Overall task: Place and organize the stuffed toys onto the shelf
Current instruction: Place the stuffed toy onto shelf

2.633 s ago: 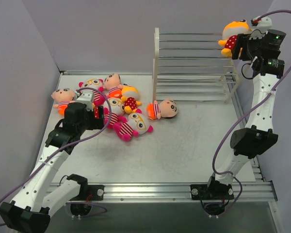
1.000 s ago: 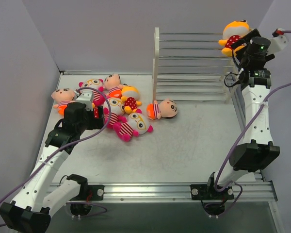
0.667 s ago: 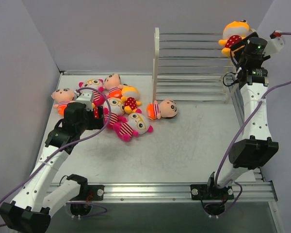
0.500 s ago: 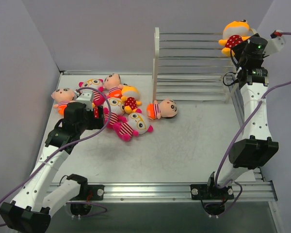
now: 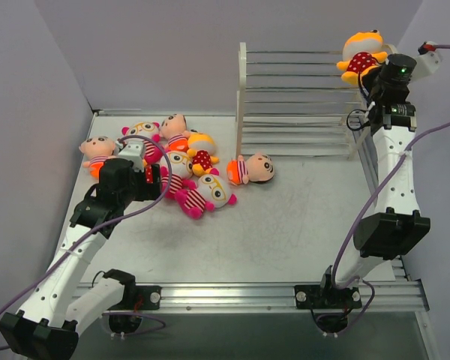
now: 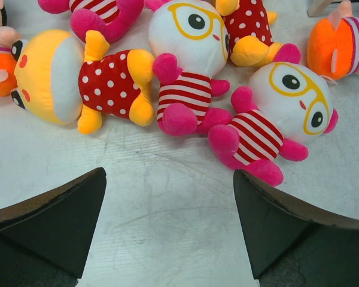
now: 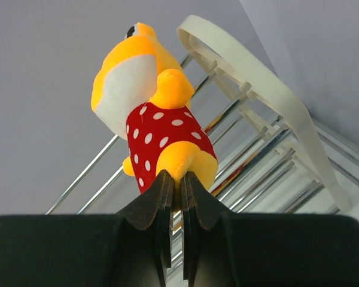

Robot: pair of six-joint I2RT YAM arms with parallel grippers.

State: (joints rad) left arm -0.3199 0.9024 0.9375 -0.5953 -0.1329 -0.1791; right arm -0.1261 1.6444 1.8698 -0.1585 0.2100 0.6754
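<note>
A pale grey desk point(image 5: 300, 217) carried scratches and dull scuffs across its top. Plain lavender-grey walls point(image 5: 157, 52) stood at its back and on both sides. A silver metal rail point(image 5: 232, 294) ran along its near edge.

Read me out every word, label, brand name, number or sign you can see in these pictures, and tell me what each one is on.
There are none: no view shows any readable word, label, brand, number or sign.
The stuffed toys carry only polka dots, stripes and stitched faces.
The shelf is plain white rods and frames.
The right arm shows a green light but no lettering that can be made out.
</note>
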